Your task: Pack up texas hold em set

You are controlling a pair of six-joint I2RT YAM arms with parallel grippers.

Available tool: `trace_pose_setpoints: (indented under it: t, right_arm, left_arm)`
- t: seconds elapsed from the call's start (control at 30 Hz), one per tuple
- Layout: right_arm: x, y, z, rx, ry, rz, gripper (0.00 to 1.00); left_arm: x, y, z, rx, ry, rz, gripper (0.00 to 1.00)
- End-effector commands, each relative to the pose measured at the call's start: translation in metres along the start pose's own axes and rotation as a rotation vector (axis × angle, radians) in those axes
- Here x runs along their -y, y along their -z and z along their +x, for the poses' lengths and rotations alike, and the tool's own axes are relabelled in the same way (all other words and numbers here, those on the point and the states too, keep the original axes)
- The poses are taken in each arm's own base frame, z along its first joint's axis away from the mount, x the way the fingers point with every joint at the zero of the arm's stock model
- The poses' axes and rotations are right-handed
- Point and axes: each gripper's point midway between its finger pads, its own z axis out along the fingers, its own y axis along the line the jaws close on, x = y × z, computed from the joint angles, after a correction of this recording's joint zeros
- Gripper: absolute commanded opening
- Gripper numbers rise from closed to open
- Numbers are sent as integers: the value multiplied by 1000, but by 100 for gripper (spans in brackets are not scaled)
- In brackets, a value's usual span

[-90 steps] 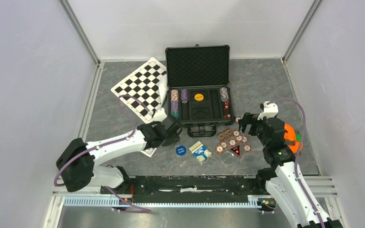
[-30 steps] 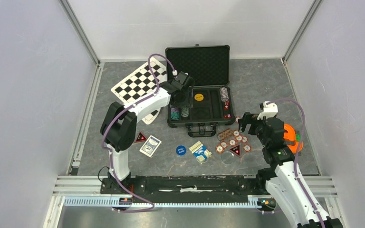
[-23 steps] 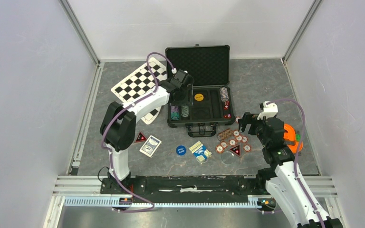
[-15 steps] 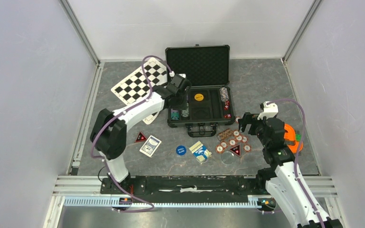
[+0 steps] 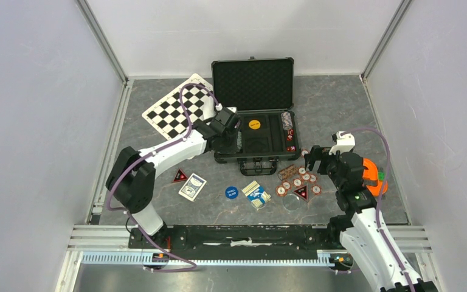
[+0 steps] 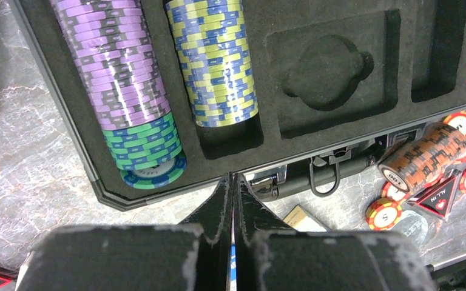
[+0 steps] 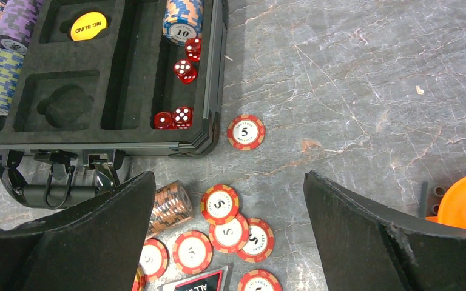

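Note:
The black case (image 5: 253, 84) lies open with its lid upright. Purple and green chips (image 6: 127, 91) and blue-yellow chips (image 6: 218, 60) fill its left slots, and red dice (image 7: 182, 68) lie in the right slot. My left gripper (image 6: 231, 179) hangs over the case's front left edge, shut with nothing in it. Loose red chips (image 7: 229, 233) and a brown chip stack (image 7: 170, 206) on its side lie before the case. My right gripper (image 7: 230, 179) stands open above them. On the floor are a blue button (image 5: 231, 193) and card decks (image 5: 256, 194).
A checkered board (image 5: 176, 112) lies left of the case, partly under my left arm. An orange object (image 5: 374, 176) sits to the right of my right arm. Another deck (image 5: 193, 187) and a triangular marker (image 5: 179, 177) lie at the near left. Walls close in both sides.
My left gripper has drawn back from over the case's chip slots toward the front edge, and its jaws have closed empty. The right arm has not moved.

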Motion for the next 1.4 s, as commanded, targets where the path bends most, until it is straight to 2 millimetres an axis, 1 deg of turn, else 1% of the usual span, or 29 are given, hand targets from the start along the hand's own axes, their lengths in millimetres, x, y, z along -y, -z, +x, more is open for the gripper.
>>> trace_pose_setpoints:
  t: [0.0,0.17,0.23,0.33,0.43,0.53,0.6,0.67,0.73,0.8,0.87,0.97,1.03,1.07,1.1,1.17,1.2,1.23,1.27,1.3,1.33,1.37]
  right_arm:
    - [-5,1,-7,29,-2,-22,98]
    - [-3,1,-8,28,2,-13,98]
    - [-3,1,-8,28,6,-10,98]
    - [-4,0,-10,27,7,-12,98]
    - [-5,-1,-9,16,7,-20,98]
    - [-5,0,-9,12,5,-19,98]
    - [-5,0,-10,12,4,-20,98]
    - [-5,1,-9,4,-5,-17,98]
    - [-6,2,-8,-23,-32,-11,98]
    - [-1,5,-3,-68,-124,48,98]
    - [7,10,8,-136,-237,140,98]
    - [8,16,13,-212,-308,189,98]
    - [5,19,15,-245,-346,202,98]
    - [4,20,19,-257,-371,209,98]
    - [2,20,22,-263,-395,206,98]
    - [4,22,33,-287,-465,258,98]
    - [2,22,36,-296,-487,258,98]
    - [-2,21,38,-299,-502,241,98]
    - [-6,20,39,-298,-525,224,98]
    - [-9,19,40,-295,-549,213,98]
    - [-12,17,41,-288,-581,204,98]
    - [-15,16,42,-282,-609,195,98]
  left_arm:
    - [10,-10,-12,38,34,23,2]
    - [11,-26,-11,19,31,7,2]
    - [9,-31,-13,22,28,-8,2]
    - [5,-37,-23,51,2,-48,2]
    - [-7,-46,-37,81,-29,-136,2]
    - [-15,-56,-44,77,-42,-182,2]
    - [-20,-57,-49,90,-41,-206,2]
    - [-20,-56,-53,101,-39,-208,2]
    - [-17,-51,-58,114,-37,-194,2]
    - [-12,-46,-58,111,-41,-169,2]
    - [-6,-40,-54,95,-43,-125,2]
    - [0,-28,-42,70,-29,-63,3]
    - [7,-13,-40,92,-19,3,8]
    - [8,-7,-37,99,-13,24,10]
    - [10,2,-38,118,-7,49,12]
    - [9,17,-35,142,-5,81,15]
    - [7,23,-35,161,3,87,18]
    - [6,30,-32,182,14,103,21]
    - [8,39,-34,220,25,136,27]
    - [4,43,-29,241,35,151,32]
    - [3,51,-30,283,47,169,35]
    - [-4,53,-24,302,55,168,43]
